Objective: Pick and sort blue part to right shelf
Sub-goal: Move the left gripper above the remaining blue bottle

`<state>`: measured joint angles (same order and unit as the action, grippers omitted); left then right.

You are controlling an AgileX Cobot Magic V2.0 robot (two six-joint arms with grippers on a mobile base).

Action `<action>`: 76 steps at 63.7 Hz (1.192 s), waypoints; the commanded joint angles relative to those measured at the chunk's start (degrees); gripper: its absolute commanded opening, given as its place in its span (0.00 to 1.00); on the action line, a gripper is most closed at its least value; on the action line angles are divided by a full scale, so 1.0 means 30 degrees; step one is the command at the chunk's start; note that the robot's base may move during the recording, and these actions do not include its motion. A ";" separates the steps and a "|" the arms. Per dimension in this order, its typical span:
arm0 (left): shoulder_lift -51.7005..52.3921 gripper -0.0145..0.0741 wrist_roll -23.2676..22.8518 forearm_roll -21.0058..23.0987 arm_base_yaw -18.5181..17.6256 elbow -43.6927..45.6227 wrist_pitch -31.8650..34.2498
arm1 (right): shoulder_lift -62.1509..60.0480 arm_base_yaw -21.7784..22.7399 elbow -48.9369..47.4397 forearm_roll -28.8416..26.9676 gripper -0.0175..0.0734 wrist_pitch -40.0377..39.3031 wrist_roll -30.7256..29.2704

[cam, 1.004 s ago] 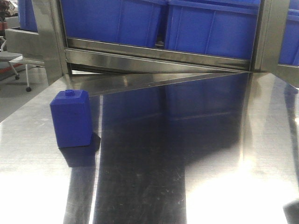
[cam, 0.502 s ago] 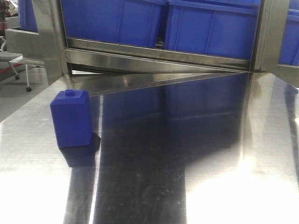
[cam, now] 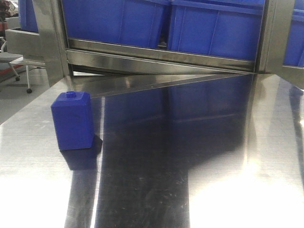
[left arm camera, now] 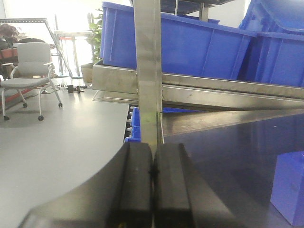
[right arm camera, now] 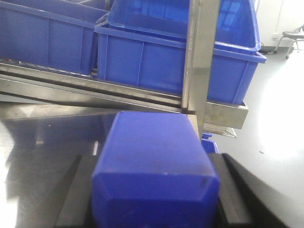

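Observation:
A blue block-shaped part with a small knob on top stands upright on the steel table at the left; its edge shows low right in the left wrist view. My left gripper is shut and empty, to the left of that part, pointing at a steel shelf post. My right gripper is shut on a second blue part, which fills the space between its black fingers. Neither gripper shows in the front view.
Blue bins sit on a sloped steel shelf behind the table. A shelf post stands just beyond the held part, with a bin behind it. An office chair stands on the floor to the left.
A dark shape at the bottom right corner of the front view two seconds ago has left the frame. The blue part on the table has not moved.

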<state>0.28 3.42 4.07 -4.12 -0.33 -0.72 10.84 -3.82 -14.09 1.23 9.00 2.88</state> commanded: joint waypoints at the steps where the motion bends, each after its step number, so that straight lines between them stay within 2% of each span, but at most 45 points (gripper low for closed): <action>1: 0.0470 0.32 -0.0205 0.0018 -0.0086 -0.0477 0.1554 | 0.0138 0.0089 -0.0581 0.0200 0.63 -0.1702 -0.0157; 25: 0.0470 0.32 -0.0242 0.0026 -0.0086 -0.0477 0.1715 | 0.0138 0.0089 -0.0581 0.0200 0.63 -0.1702 -0.0157; 31: 0.0379 0.32 -0.1364 0.0061 -0.0219 -0.0157 0.1186 | 0.0138 0.0089 -0.0581 0.0200 0.63 -0.1702 -0.0157; 36: 0.0122 0.32 -0.2893 -0.0125 -0.0417 0.0801 -0.0526 | 0.0138 0.0089 -0.0581 0.0200 0.63 -0.1702 -0.0157; 44: -0.0866 0.32 -0.3103 -0.0472 -0.0882 0.2716 -0.2790 | 0.0138 0.0089 -0.0581 0.0200 0.63 -0.1702 -0.0157; 63: -0.5314 0.33 -0.3103 -0.0654 -0.2708 0.6362 -0.3053 | 0.0138 0.0089 -0.0581 0.0200 0.63 -0.1702 -0.0157; 66: -0.6335 0.35 -0.3103 -0.0640 -0.3209 0.6796 -0.3053 | 0.0138 0.0089 -0.0581 0.0200 0.63 -0.1702 -0.0157; 71: -0.7622 0.46 -0.3103 -0.0715 -0.3969 0.7386 -0.3053 | 0.0138 0.0089 -0.0581 0.0200 0.63 -0.1702 -0.0157; 76: -0.9146 0.68 -0.3103 -0.1239 -0.4732 0.7928 -0.3012 | 0.0138 0.0089 -0.0581 0.0200 0.63 -0.1702 -0.0157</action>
<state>-22.53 -5.48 1.34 -16.11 20.13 -14.12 10.84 -3.82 -14.09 1.23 9.09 2.77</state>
